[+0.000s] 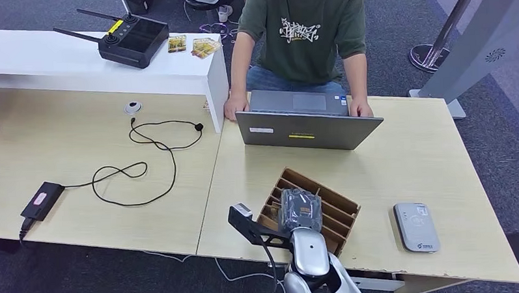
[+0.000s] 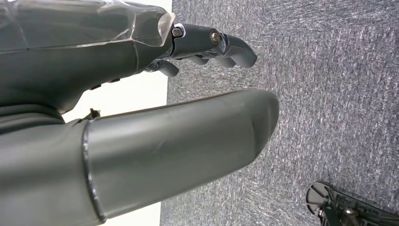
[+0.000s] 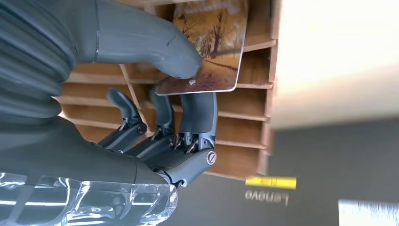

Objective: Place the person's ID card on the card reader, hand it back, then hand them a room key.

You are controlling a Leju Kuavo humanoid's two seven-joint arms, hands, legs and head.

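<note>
My right hand (image 1: 300, 210) hovers over a brown slotted wooden box (image 1: 347, 207) near the table's front edge. In the right wrist view its thumb and fingers (image 3: 200, 115) pinch a room key card (image 3: 214, 52) printed with an autumn tree scene, just above the box's slots (image 3: 244, 127). A grey-white card reader (image 1: 417, 226) lies flat on the table to the right of the box. A person in a green shirt (image 1: 305, 27) sits across the table with both hands at a laptop. My left hand (image 2: 141, 94) hangs beside the table over grey carpet and holds nothing.
A grey laptop (image 1: 308, 128) stands open between the person and the box. A black cable (image 1: 140, 167) and power brick (image 1: 42, 200) lie on the left table. A black remote controller (image 1: 132, 39) and several cards (image 1: 195, 44) sit on the white counter (image 1: 78, 65).
</note>
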